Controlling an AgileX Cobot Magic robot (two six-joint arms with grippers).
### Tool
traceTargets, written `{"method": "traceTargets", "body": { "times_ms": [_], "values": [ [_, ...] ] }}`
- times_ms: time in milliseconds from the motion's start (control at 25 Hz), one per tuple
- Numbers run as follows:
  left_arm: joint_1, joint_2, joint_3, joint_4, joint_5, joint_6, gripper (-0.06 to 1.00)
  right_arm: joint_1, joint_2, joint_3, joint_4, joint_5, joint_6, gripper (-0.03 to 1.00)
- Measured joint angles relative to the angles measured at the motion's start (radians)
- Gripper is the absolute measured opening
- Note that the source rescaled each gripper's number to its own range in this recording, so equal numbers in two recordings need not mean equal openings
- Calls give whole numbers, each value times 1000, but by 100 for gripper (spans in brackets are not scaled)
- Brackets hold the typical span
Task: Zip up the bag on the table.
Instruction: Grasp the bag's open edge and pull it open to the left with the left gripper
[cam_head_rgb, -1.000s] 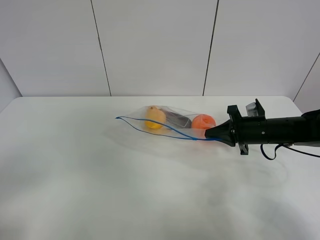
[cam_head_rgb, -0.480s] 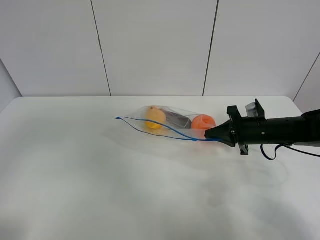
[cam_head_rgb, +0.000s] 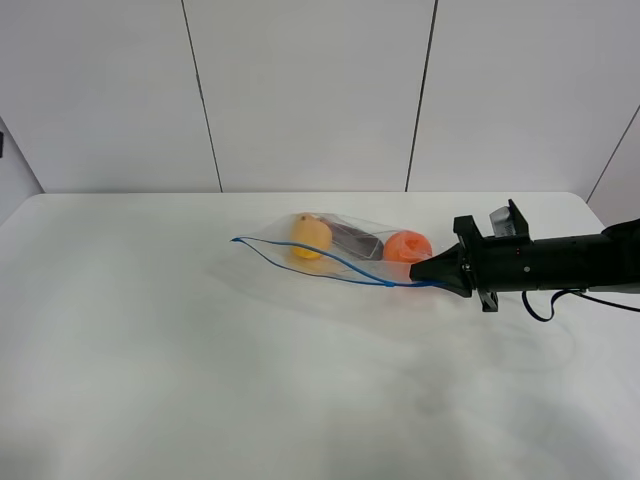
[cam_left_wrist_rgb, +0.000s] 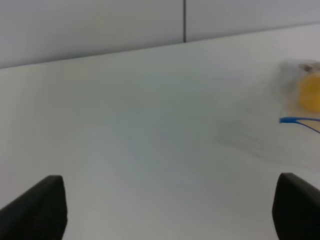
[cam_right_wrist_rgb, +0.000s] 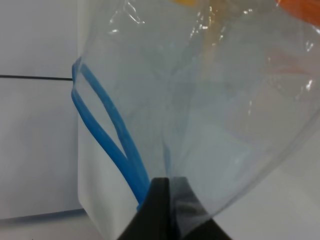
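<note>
Step in hand, by judgement: anchoring 1 end of the bag (cam_head_rgb: 335, 250) ahead of sealing. Right gripper (cam_head_rgb: 424, 272) pinched tight on the bag corner nearest that arm, at the end of the blue zip strip (cam_head_rgb: 300, 256). In right wrist view, 2 blue tracks lying apart beyond the pinch, so zip judged unsealed over most of its length.

Left gripper (cam_left_wrist_rgb: 170, 207) spread wide, holding nothing, high over bare table (cam_head_rgb: 150, 350); absent from exterior high view. In left wrist view, free end of strip and yellow fruit (cam_left_wrist_rgb: 310, 95) well ahead and off to 1 side, not between its fingers (cam_left_wrist_rgb: 42, 207).

Bag resting on the table, far middle-right, running leftward from the right gripper. Inside: yellow fruit, dark item (cam_head_rgb: 352, 240), orange fruit (cam_head_rgb: 407, 245), the last just beside the clamp.

Next move, likely: bring left gripper to the strip near the clamped end, close lightly over both tracks, slide toward the free end. Calls for firm anchor and light squeeze; risk of dragging the bag.
</note>
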Motion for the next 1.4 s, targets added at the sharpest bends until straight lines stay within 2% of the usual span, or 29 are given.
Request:
{"method": "traceTargets", "body": {
  "times_ms": [120,520,720,840,1000,1400],
  "values": [
    [-87,32,0,-3,-29,0,100,0,0,0,-4,-1,-2,0],
    [-537,112,0,-5,-113,1,100,0,0,0,-14,-19,-2,0],
    [-683,214,0,-5,-206,1,100,0,0,0,-14,-19,-2,0],
    [-716,286,0,-5,-299,14,100,0,0,0,-16,-19,-2,0],
    [-721,393,0,-5,-415,57,100,0,0,0,-21,-19,-2,0],
    [-721,677,-7,-5,-595,99,100,0,0,0,-35,-13,2,0]
  ]
}}
